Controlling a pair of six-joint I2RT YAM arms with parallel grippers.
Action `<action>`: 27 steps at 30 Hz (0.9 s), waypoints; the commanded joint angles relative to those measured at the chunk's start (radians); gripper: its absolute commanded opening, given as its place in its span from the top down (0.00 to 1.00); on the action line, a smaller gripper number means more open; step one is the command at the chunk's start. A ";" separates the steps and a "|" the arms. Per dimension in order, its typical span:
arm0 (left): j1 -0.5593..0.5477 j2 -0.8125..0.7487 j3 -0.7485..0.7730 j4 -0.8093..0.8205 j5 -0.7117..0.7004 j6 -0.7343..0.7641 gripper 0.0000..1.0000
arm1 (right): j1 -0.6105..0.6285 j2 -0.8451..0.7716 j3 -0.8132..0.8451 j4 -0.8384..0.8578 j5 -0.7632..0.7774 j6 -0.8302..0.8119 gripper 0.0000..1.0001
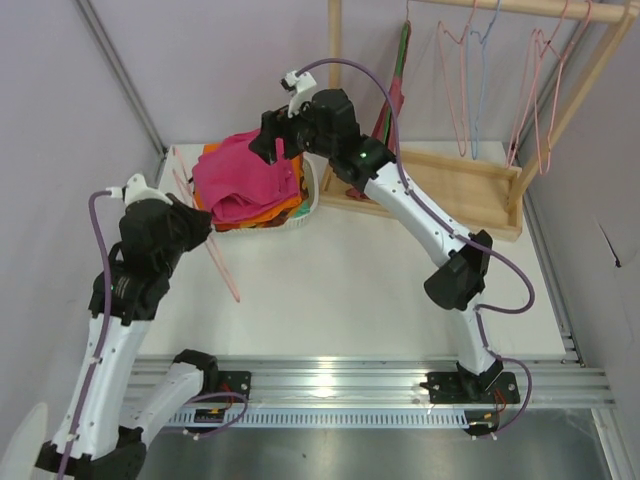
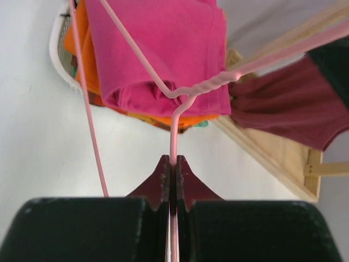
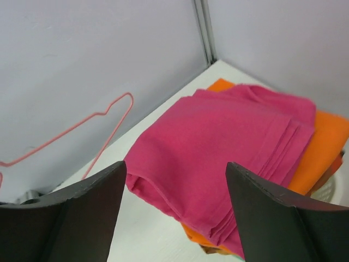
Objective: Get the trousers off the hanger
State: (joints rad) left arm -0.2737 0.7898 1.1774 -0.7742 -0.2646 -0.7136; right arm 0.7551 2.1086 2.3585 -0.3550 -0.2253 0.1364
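While my left pincer [image 2: 173, 165] is clamped shut on the single wire that runs down from the twisted neck of the hanger [image 2: 207, 87], my right pincer [image 3: 175, 169] hangs w/ jaws wide and nothing between them, just above the trousers [image 3: 229, 147].

Pos. of task items:
- Trousers: folded, lying on top of the orange cloth [image 3: 324, 139] in the white basket [image 1: 310, 192], far-left part of the desk [image 1: 350, 290].
- Hanger: held up in the air beside the basket. In the right wrist view its frame shows bare, apart from the fabric. In the left wrist view two frame wires cross in front of the trousers; I cannot tell from there whether they touch.

Step in hand (est.): the garment looks off the hanger and set down, so this is the release-and-clear phase, near the end of the task.

Next move req. (est.):
1. Raise the right pincer straight up, jaws wide, so no fold is dragged.
2. Draw the hanger away from the basket w/ the left pincer, keeping the wire clear of the pile.
3. Confirm no fabric rides on the frame.
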 commanded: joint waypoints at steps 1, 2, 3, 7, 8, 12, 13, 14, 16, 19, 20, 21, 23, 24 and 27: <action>0.135 0.037 0.077 0.143 0.209 0.049 1.00 | -0.045 0.019 -0.021 0.022 -0.005 0.222 0.20; 0.160 0.054 0.082 0.188 0.296 0.054 1.00 | -0.045 0.022 -0.024 0.030 0.001 0.218 0.20; 0.184 0.071 0.088 0.211 0.336 0.054 1.00 | -0.045 0.025 -0.027 0.033 0.013 0.212 0.20; 0.246 0.150 0.111 0.318 0.476 0.080 1.00 | -0.051 0.068 -0.010 0.028 0.089 0.204 0.20; 0.251 0.176 0.119 0.334 0.494 0.089 1.00 | -0.054 0.074 -0.008 0.027 0.090 0.213 0.20; 0.268 0.225 0.111 0.444 0.536 0.080 1.00 | -0.068 0.099 -0.016 0.025 0.070 0.233 0.22; 0.269 0.236 0.110 0.454 0.524 0.080 1.00 | -0.069 0.100 -0.018 0.025 0.069 0.232 0.22; 0.271 0.249 0.105 0.463 0.518 0.078 1.00 | -0.069 0.105 -0.019 0.027 0.067 0.229 0.22; 0.303 0.282 0.065 0.501 0.510 0.083 1.00 | -0.069 0.105 -0.027 0.033 0.066 0.223 0.22; 0.318 0.310 -0.013 0.526 0.467 0.082 1.00 | -0.069 0.110 -0.036 0.031 0.072 0.215 0.22; 0.318 0.313 -0.027 0.526 0.458 0.080 1.00 | -0.069 0.116 -0.038 0.028 0.072 0.216 0.22; 0.317 0.318 -0.041 0.526 0.453 0.077 1.00 | -0.071 0.117 -0.038 0.028 0.070 0.219 0.22; 0.318 0.316 -0.119 0.544 0.441 0.065 1.00 | -0.069 0.125 -0.035 0.028 0.066 0.229 0.23; 0.318 0.312 -0.139 0.556 0.441 0.060 1.00 | -0.069 0.131 -0.033 0.028 0.063 0.230 0.25; 0.317 0.290 -0.261 0.619 0.472 0.037 1.00 | -0.068 0.148 -0.019 0.016 0.070 0.226 0.27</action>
State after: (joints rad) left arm 0.0380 1.1076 0.9863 -0.2470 0.1879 -0.6559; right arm 0.6895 2.2238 2.3169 -0.3538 -0.1619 0.3481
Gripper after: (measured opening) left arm 0.038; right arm 0.737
